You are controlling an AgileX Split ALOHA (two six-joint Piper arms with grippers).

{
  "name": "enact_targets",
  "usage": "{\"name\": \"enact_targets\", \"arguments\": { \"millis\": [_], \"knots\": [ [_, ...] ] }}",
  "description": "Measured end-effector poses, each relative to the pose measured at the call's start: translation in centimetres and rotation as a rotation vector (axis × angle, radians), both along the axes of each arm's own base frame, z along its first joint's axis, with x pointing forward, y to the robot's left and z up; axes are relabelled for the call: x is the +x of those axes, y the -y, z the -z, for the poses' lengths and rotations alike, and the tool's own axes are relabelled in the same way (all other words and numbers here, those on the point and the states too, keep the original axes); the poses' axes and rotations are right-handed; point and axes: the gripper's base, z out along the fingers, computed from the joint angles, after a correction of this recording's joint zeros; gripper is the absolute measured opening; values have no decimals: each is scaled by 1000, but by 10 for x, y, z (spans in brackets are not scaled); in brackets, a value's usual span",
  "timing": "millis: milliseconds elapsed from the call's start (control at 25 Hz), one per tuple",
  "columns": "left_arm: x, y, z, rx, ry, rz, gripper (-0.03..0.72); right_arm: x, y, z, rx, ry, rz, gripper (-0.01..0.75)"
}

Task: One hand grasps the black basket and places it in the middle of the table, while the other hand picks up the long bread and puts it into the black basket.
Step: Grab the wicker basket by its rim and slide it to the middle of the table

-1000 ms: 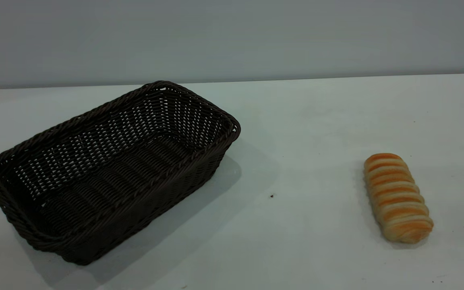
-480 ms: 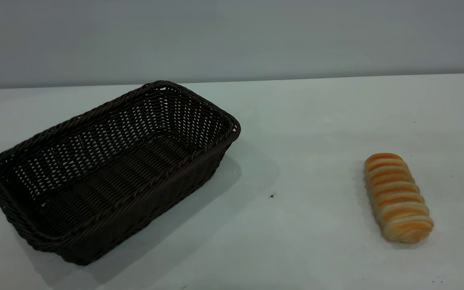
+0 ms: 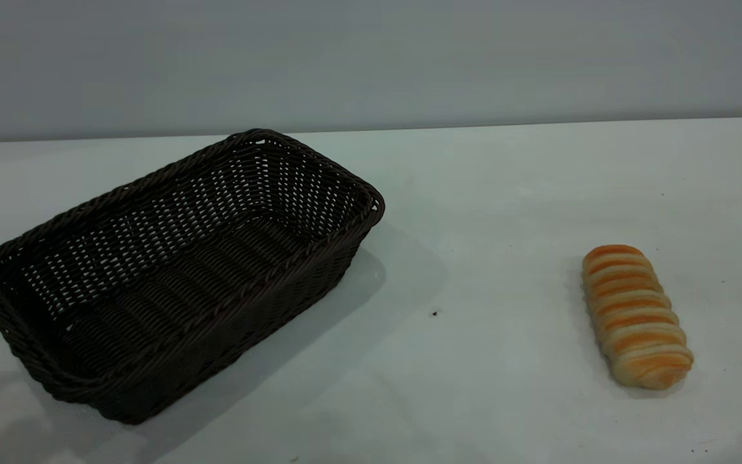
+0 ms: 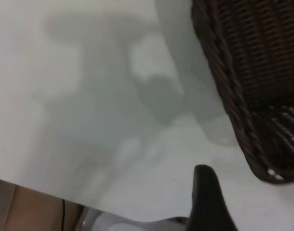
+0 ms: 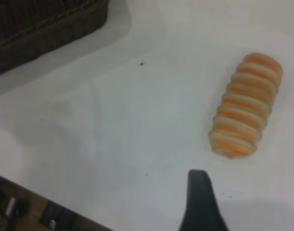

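The black basket (image 3: 178, 270) lies empty on the left of the white table (image 3: 474, 193), set at an angle. The long bread (image 3: 635, 316) lies on the table at the right, well apart from the basket. Neither gripper shows in the exterior view. In the left wrist view my left gripper (image 4: 248, 211) hovers over bare table beside a corner of the basket (image 4: 248, 96); one black finger (image 4: 207, 197) shows, nothing between the jaws. In the right wrist view my right gripper (image 5: 243, 207) hovers over bare table short of the bread (image 5: 247, 105); one finger (image 5: 199, 202) shows, empty.
A small dark speck (image 3: 435, 314) lies on the table between basket and bread. The table's near edge shows in both wrist views (image 4: 41, 187) (image 5: 50, 192). A grey wall stands behind the table.
The basket and the bread have not moved. Soft shadows have spread over the table at the front left and front right corners in the exterior view.
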Motion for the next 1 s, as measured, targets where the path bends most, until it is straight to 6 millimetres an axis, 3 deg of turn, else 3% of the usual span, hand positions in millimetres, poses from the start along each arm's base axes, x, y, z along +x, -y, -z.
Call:
{"name": "enact_targets", "arguments": {
  "millis": [240, 1000],
  "knots": [
    [16, 9, 35, 1, -100, -8, 525, 0, 0, 0, 6, -1, 1, 506],
    [49, 21, 77, -28, -115, -83, 496, 0, -1, -1, 14, 7, -10, 506]
  ]
}}
